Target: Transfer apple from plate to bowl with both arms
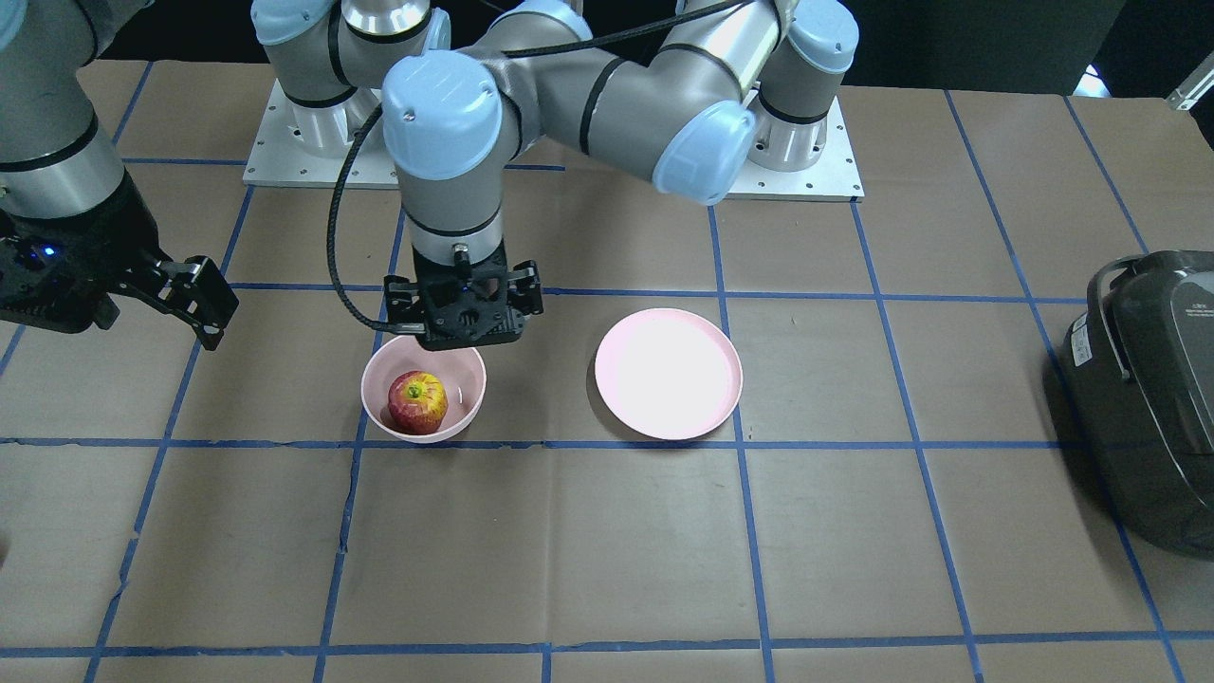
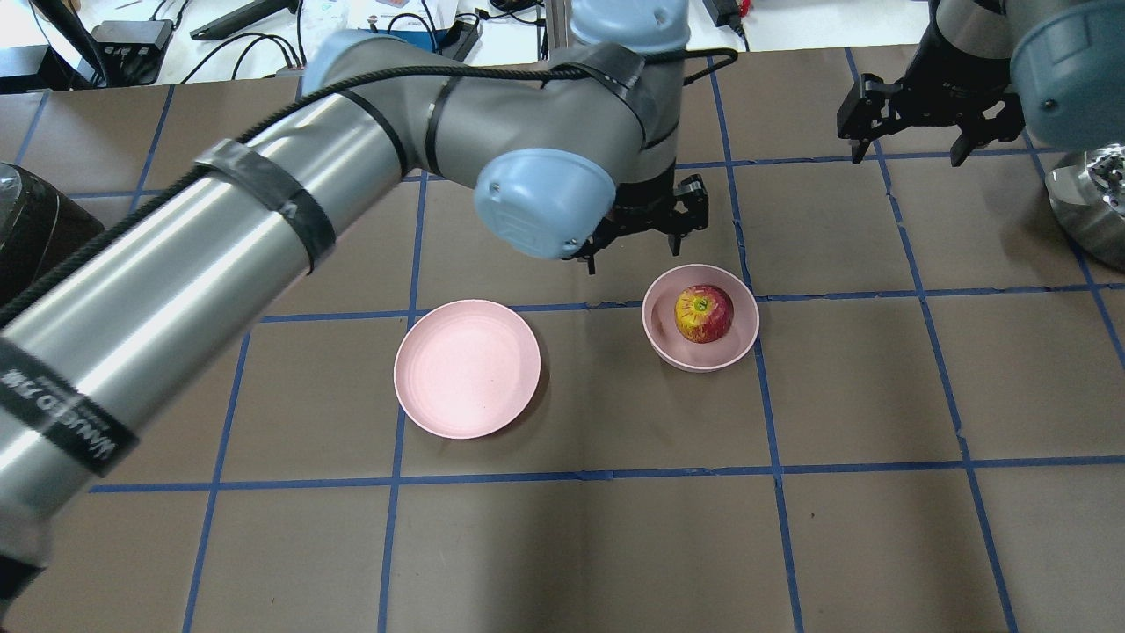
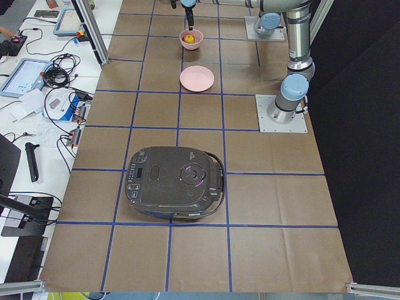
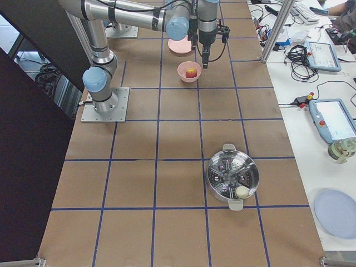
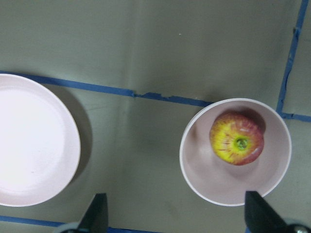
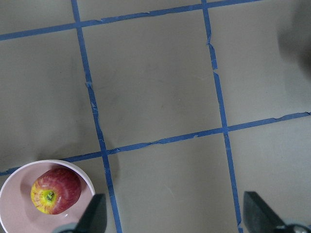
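Note:
The apple lies inside the bowl, stem dimple up; it also shows in the overhead view. The plate sits empty beside the bowl, a short gap apart. My left gripper hangs open and empty high above the bowl's robot-side rim; its wrist view shows the apple, the bowl and the plate below. My right gripper is open and empty, raised well off to the bowl's side; its wrist view catches the bowl with the apple at the lower left.
A dark rice cooker stands at the table's end on my left side. A metal steamer pot stands at the end on my right. The table is brown with a blue tape grid.

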{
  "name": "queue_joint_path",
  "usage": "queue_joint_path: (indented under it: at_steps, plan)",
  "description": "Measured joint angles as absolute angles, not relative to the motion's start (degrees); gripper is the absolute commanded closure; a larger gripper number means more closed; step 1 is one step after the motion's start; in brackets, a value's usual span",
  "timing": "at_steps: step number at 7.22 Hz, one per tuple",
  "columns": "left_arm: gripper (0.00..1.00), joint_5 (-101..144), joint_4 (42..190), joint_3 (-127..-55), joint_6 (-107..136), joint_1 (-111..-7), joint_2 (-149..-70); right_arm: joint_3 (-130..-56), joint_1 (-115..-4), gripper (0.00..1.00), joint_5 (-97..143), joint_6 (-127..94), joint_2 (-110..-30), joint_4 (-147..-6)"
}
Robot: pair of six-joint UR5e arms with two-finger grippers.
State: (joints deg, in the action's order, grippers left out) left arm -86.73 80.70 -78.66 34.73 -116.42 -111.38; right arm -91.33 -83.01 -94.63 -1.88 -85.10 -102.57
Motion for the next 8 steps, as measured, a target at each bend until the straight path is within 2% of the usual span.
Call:
queue_joint_path:
  at_steps: [3,6,8]
  plan:
    - [0.00,-87.5,89.4,-81.2,18.5,-107.7,-101.4,-91.1,-88.2,0.00,-93.4,-2.7,-85.2,-103.4]
    - [0.00,-88.5,92.1,-89.8,5.6,-97.6,-89.4,-91.1,-90.8,0.00,-90.7,-3.5,-85.2,-103.5]
    - [0.00,-88.5,92.1,-91.5,4.2,-95.6,-87.4,-91.1,-90.9,0.00,-90.4,-4.0,-85.1,-103.0]
